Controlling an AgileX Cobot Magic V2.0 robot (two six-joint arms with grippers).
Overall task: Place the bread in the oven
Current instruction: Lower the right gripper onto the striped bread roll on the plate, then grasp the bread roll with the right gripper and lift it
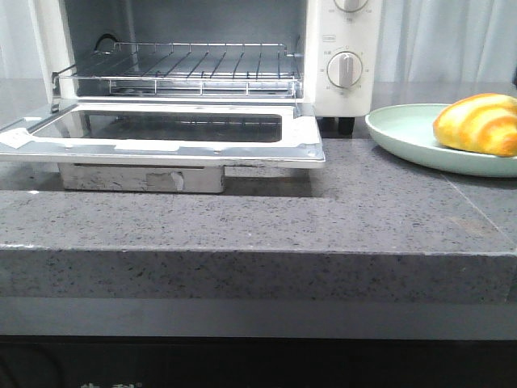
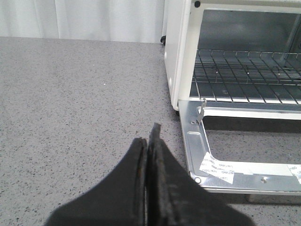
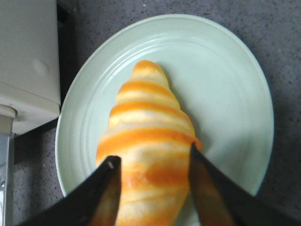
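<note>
The bread [image 1: 478,123], a glossy yellow roll with cream stripes, lies on a pale green plate [image 1: 404,133] to the right of the oven [image 1: 343,48]. The oven door [image 1: 161,145] hangs open and flat, and the wire rack [image 1: 186,69] is bare. In the right wrist view my right gripper [image 3: 153,162] is open, with one finger on each side of the bread [image 3: 148,141]; I cannot tell whether they touch it. My left gripper [image 2: 149,136] is shut and empty over the counter, left of the door's corner [image 2: 195,141]. Neither gripper shows in the front view.
The grey stone counter [image 1: 242,218] has a front edge close to the camera. The plate [image 3: 225,84] sits close beside the oven's side wall [image 3: 28,56] and black foot [image 1: 346,125]. A white curtain hangs behind.
</note>
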